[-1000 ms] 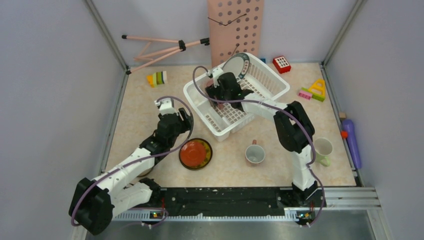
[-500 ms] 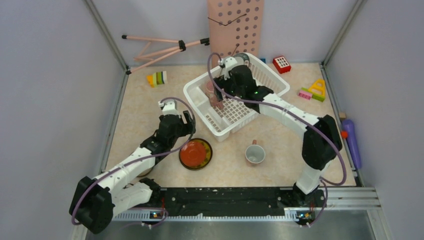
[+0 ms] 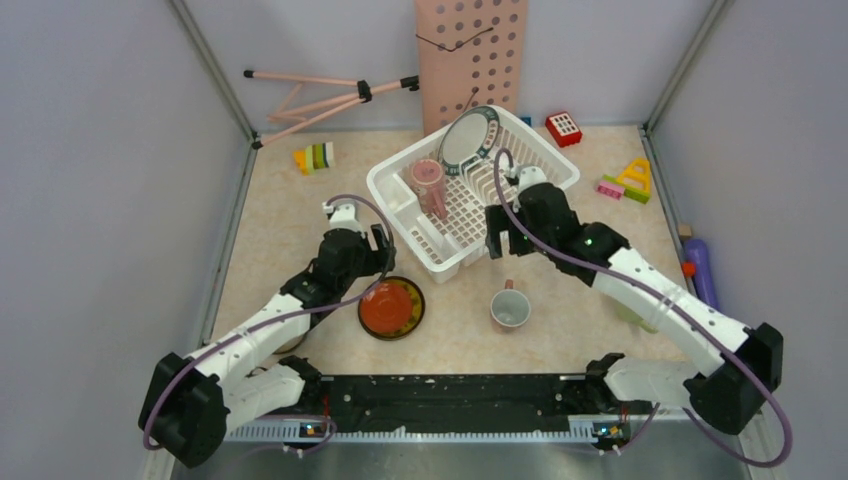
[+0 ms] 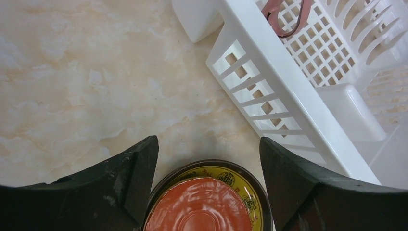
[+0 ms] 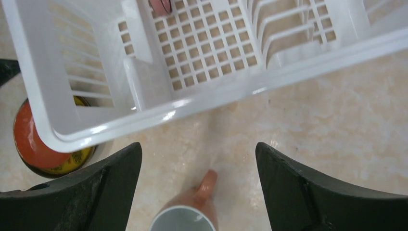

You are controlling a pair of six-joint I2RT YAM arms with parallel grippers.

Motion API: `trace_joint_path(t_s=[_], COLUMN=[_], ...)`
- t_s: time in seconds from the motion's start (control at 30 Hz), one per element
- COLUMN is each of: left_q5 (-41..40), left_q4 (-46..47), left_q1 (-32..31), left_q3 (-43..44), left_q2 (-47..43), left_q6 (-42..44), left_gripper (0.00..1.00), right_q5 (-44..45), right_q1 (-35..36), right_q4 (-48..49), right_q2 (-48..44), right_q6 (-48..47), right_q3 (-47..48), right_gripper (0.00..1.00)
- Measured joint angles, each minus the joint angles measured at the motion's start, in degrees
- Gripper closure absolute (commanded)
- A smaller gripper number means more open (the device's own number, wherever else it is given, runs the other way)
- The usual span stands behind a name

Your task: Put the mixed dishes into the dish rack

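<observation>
The white dish rack (image 3: 398, 222) holds an upright teal-rimmed plate (image 3: 466, 136) and a pink cup (image 3: 428, 181). A red saucer (image 3: 390, 305) lies in a dark, yellow-banded dish in front of the rack. A second pink cup (image 3: 510, 309) stands upright on the table. My left gripper (image 3: 373, 250) is open and empty, over the saucer's far rim (image 4: 202, 207). My right gripper (image 3: 506, 240) is open and empty, just above and behind the table cup (image 5: 192, 214), beside the rack's near wall (image 5: 192, 108). A pale-green cup (image 3: 633, 314) is mostly hidden by my right arm.
A pink perforated board (image 3: 470, 55) and a pink tripod (image 3: 320, 95) stand at the back wall. Toy blocks lie at the back left (image 3: 315, 157), behind the rack (image 3: 563, 128) and at the right (image 3: 628, 182). A purple tube (image 3: 704, 285) lies along the right edge.
My right gripper has come out of the rack, leaving the pink cup inside, and moved to the near side above the table cup. My left gripper has crept toward the saucer.
</observation>
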Motion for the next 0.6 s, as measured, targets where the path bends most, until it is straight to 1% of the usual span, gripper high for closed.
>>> trace_joint_path(t_s=[0.2,0.3,0.37,0.47,0.6], left_q5=[-0.52,-1.6,-3.26,-8.2,-18.8], left_q4=[-1.53,-2.54,-4.92,-13.7,-32.28], left_q1=[0.0,0.0,-0.02,-0.02,-0.02], left_q3=[0.52,0.61,1.36,5.22,15.23], left_q2=[0.66,0.7,0.7,0.31,-0.48], left_q6=[-0.02,-0.26,-1.16,-5.42,-17.18], left_gripper=[0.2,0.22,0.25,0.26,0.25], right_q5=[0.61,1.07,1.64,2.58,3.37], right_q1=[0.0,0.0,0.0,0.0,0.0], right_q4=[-6.71,-9.29,-10.36,-11.32,-11.17], right_q2=[-8.28,-10.69,-12.24,-13.92,-15.19], right_q6=[3.85,4.74,5.27,5.62,5.62], right_q3=[-7.02,-7.85,-8.2,-8.41,-8.52], right_gripper=[0.13,0.13,0.13,0.12,0.12])
